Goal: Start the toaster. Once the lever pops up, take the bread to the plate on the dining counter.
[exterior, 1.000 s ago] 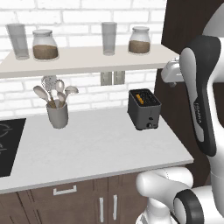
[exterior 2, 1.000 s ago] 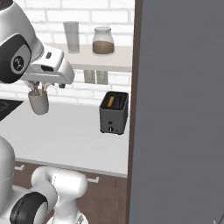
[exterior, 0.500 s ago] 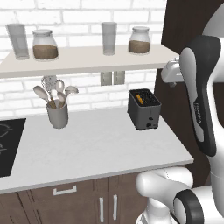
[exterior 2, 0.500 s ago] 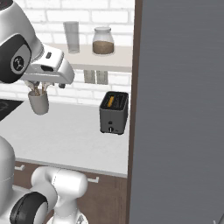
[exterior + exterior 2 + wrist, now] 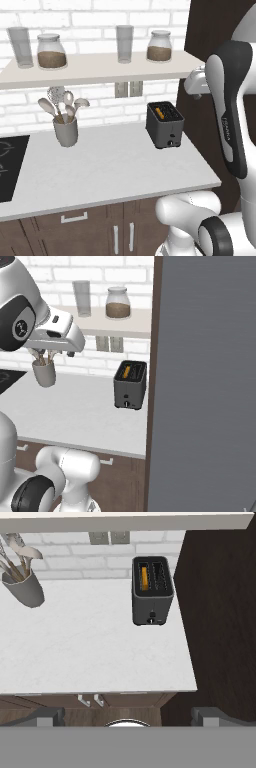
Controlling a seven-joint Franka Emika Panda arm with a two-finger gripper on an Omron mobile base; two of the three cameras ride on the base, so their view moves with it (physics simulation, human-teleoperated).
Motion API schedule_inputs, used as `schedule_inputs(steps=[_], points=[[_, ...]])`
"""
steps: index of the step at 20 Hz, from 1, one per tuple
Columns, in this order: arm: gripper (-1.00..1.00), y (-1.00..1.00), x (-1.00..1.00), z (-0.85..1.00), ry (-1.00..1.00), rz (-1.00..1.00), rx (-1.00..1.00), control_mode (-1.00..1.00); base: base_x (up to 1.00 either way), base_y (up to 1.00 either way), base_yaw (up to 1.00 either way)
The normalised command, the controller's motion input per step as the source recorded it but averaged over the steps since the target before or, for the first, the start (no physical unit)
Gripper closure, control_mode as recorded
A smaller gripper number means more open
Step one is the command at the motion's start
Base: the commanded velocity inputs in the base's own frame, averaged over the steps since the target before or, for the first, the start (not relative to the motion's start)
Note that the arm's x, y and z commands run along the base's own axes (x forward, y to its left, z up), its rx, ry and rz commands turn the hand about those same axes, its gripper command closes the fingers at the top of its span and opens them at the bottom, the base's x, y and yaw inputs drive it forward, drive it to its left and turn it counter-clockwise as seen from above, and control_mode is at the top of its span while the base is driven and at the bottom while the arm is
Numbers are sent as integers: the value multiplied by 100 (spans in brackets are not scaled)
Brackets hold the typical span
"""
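White brick backed the pale counter point(image 5: 110, 170), and the toaster point(image 5: 164, 124) served as the landmark, standing near the counter's right end, close to a dark wood panel point(image 5: 220, 612). One slot of the toaster held the bread point(image 5: 144, 578), sunk in with its golden edge showing. Well to the toaster's left stood a grey utensil cup point(image 5: 66, 131) holding spoons. Above the toaster ran a shelf point(image 5: 100, 70) carrying two glasses and two jars. High above the counter, well in front of the toaster, the gripper point(image 5: 128, 717) hovered, its fingertips point(image 5: 47, 717) spread wide apart, holding nothing
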Motion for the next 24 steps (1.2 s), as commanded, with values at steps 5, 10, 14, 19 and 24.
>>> schedule_inputs(steps=[5,10,14,19,24], points=[[-100,0,0,0,0,0,0,-100,0,0,0],[-100,0,0,0,0,0,0,-100,0,0,0],[-100,0,0,0,0,0,0,-100,0,0,0],[-100,0,0,0,0,0,0,-100,0,0,0],[-100,0,0,0,0,0,0,-100,0,0,0]])
